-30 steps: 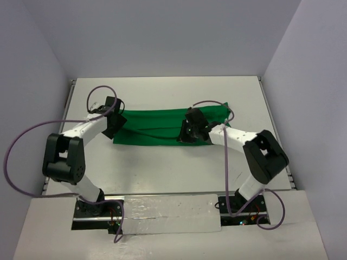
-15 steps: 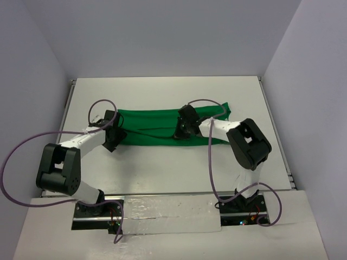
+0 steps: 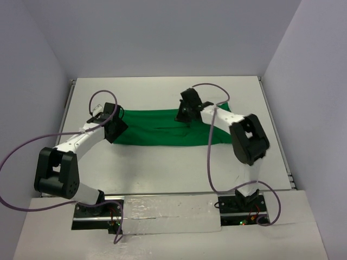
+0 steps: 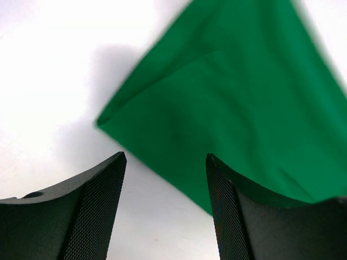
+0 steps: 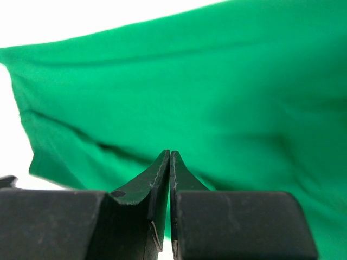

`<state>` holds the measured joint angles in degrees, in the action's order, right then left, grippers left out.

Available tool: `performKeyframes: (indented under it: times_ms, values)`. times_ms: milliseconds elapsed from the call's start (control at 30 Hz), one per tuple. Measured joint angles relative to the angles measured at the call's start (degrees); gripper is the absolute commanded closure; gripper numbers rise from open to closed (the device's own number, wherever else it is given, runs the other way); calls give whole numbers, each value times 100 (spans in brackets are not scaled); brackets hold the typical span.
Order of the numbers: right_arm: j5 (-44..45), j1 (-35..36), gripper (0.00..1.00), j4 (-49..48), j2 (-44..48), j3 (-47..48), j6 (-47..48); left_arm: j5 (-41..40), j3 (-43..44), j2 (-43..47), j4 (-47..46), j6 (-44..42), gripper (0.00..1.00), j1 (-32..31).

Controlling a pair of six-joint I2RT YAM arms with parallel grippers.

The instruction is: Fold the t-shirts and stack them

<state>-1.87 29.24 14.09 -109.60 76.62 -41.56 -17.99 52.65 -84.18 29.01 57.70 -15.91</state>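
Observation:
The green t-shirt lies as a long folded band across the middle of the white table. My left gripper hovers open at its left end. In the left wrist view a corner of the t-shirt lies just ahead of the left gripper, one finger over cloth and the other over bare table. My right gripper is shut at the band's far edge, right of centre. In the right wrist view the right gripper has its tips pressed together above the t-shirt, with no cloth visibly pinched.
Purple cables loop from both arms over the table. A strip of pale tape runs along the near edge between the arm bases. Metal rails and grey walls bound the table on the left, right and back.
The right gripper has closed and travelled from the shirt's near edge to its far edge. The left gripper has shifted slightly farther back and narrowed a little.

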Motion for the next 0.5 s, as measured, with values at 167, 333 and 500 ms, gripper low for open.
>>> performKeyframes:
  times_ms: [167,333,500]
  values:
    - [-4,-864,59,-116,2607,-2170,-80,-97,1157,-554,78,-435,31,-266]
    - [44,-2256,46,-336,4565,-4014,-250,-102,2586,-2019,86,-776,32,-430]
    - [-274,-3099,45,-249,4603,-4976,-445,-45,3429,-3307,373,-914,33,-422]
